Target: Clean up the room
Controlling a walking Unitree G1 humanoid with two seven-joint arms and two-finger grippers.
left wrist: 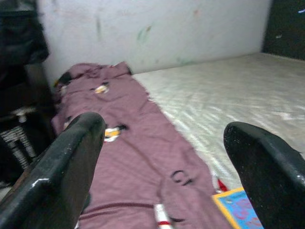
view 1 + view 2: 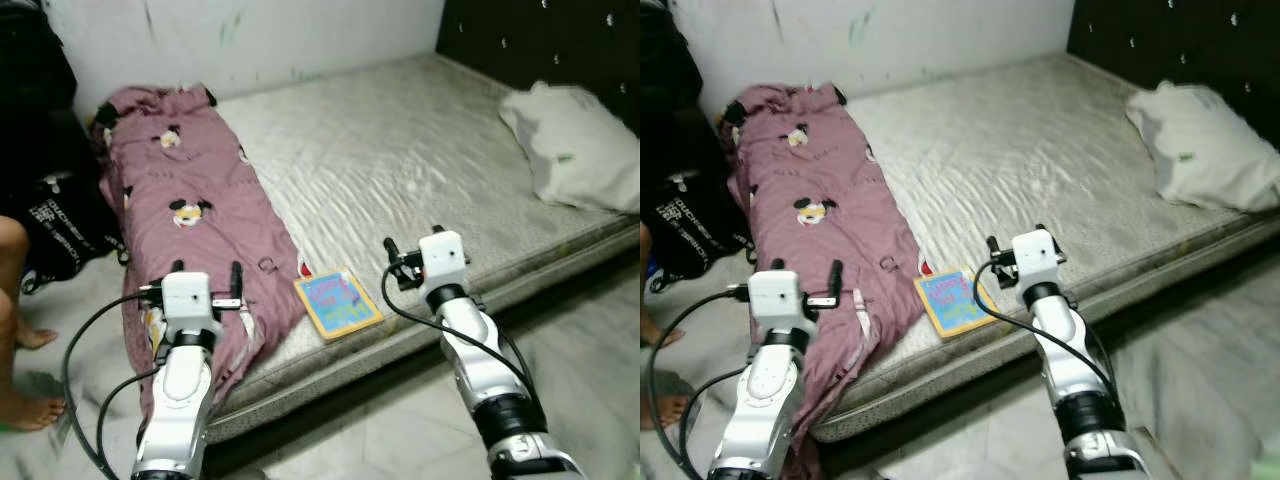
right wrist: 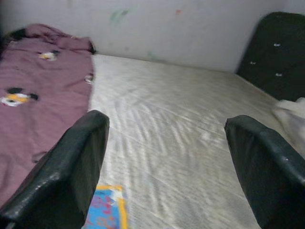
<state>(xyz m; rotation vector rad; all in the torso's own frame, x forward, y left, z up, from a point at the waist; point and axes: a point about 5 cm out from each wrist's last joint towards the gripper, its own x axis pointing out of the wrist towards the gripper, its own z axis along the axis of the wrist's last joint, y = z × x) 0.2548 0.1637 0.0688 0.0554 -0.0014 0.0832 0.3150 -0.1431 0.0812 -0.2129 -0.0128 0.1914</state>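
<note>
A mauve blanket (image 2: 195,220) with cartoon prints lies in a long strip along the left side of a bare grey mattress (image 2: 400,150), its end hanging over the front edge. A colourful book (image 2: 338,304) with a yellow border lies flat at the mattress's front edge, just right of the blanket. My left gripper (image 2: 208,272) hovers open over the blanket's near end, nothing between its fingers. My right gripper (image 2: 413,242) is open and empty above the mattress, to the right of the book. The book's corner (image 3: 107,210) appears low in the right wrist view.
A white pillow (image 2: 575,150) rests at the right end against a black tufted headboard (image 2: 540,40). A person's bare foot (image 2: 25,405) and a black bag (image 2: 65,225) are on the floor at the left. Pale floor (image 2: 590,340) runs along the mattress front.
</note>
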